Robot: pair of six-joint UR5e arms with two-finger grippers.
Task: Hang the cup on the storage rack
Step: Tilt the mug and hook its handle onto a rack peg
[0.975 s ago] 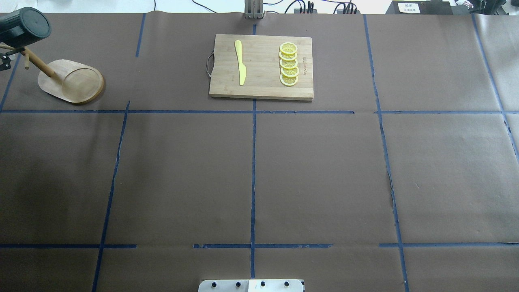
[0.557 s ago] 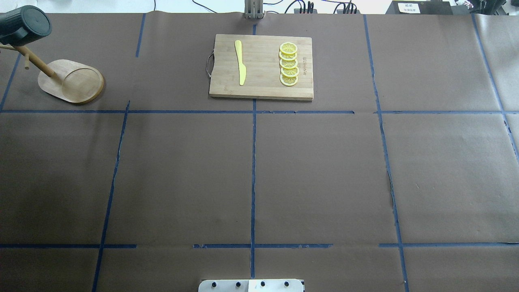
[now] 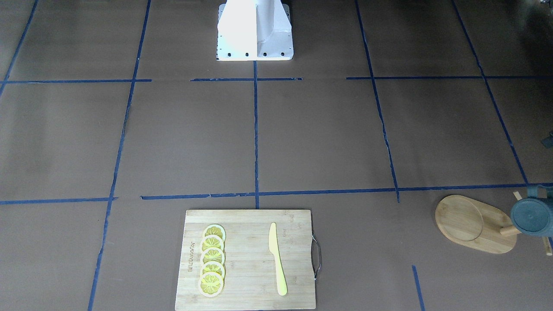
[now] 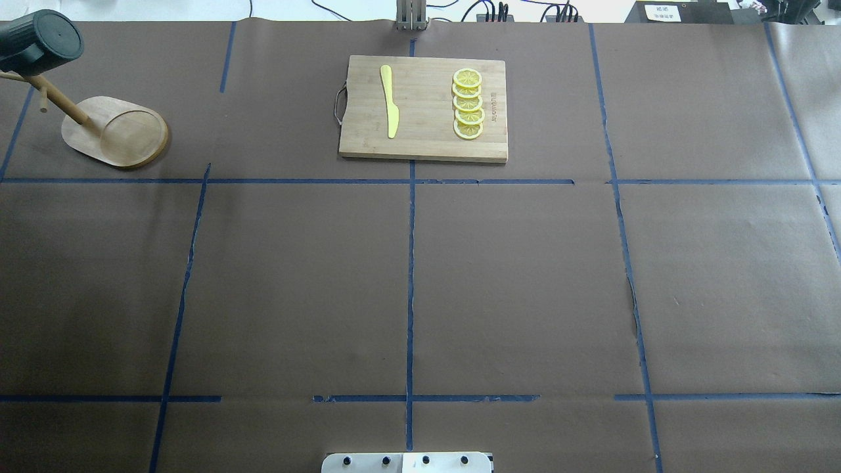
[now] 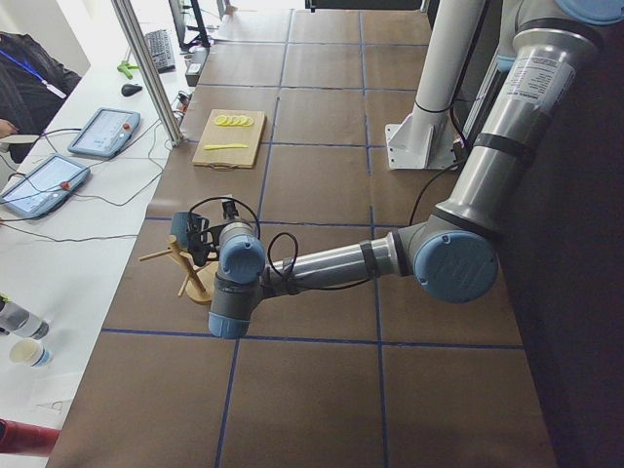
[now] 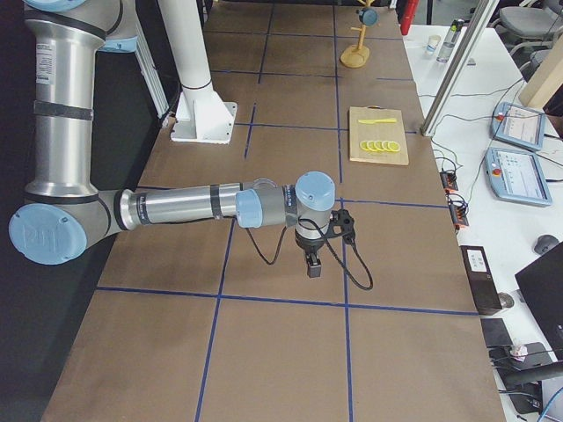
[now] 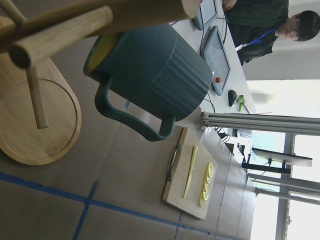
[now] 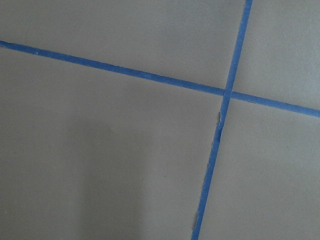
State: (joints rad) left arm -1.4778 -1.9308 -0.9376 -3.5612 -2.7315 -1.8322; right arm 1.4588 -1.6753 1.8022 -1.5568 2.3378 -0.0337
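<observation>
Two arms reached low over the brown tabletop. Left end effector hovered just beside the storage rack, near the tabletop's far left corner; whether its fingers were parted or closed, I could not tell. The cup sat high among the rack's pegs, tilted, base outward. Right end effector pointed down over a blue tape crossing, its opening equally unclear. A cutting board with a yellow knife and lemon slices lay well apart by the far edge.
</observation>
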